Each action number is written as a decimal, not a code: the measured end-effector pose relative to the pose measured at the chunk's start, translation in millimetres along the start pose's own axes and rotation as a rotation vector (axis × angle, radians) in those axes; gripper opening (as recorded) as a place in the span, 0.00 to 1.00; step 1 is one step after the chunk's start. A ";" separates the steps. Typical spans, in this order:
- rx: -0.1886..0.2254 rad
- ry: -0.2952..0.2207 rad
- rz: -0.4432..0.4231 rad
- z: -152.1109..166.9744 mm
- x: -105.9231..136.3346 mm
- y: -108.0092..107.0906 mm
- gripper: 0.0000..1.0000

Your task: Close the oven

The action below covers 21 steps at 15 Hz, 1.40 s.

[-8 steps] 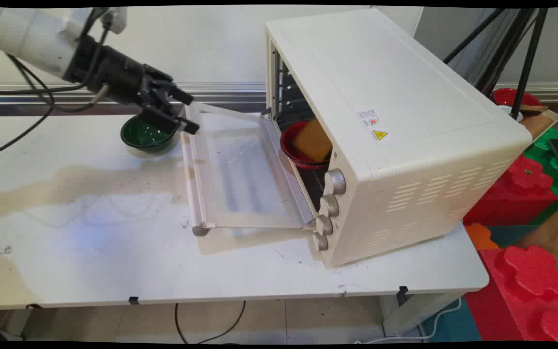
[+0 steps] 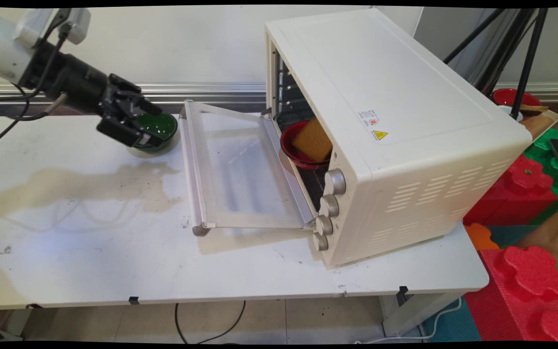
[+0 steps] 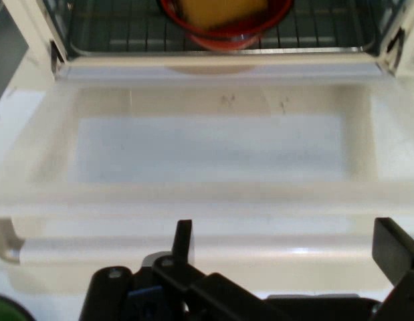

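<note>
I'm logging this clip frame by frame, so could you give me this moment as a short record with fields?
hand: open, empty, in front of the green bowl, facing the oven door
oven: white, on the table, door folded down flat
inside oven: red bowl on the rack, holding a yellow sponge
door handle: just ahead of the hand's fingers, not gripped
table surface: arm's shadow left of the door

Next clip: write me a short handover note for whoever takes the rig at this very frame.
Gripper: open, holding nothing, in front of the green bowl, beside the door handle.
Oven: door fully down, clear of the fingers.
Red bowl with a sponge sits on the rack inside the oven.
Done: door open, red bowl inside.
Left: cannot tell.
</note>
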 end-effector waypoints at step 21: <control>-0.022 -0.168 0.018 10.0 -60.6 5.9 1.00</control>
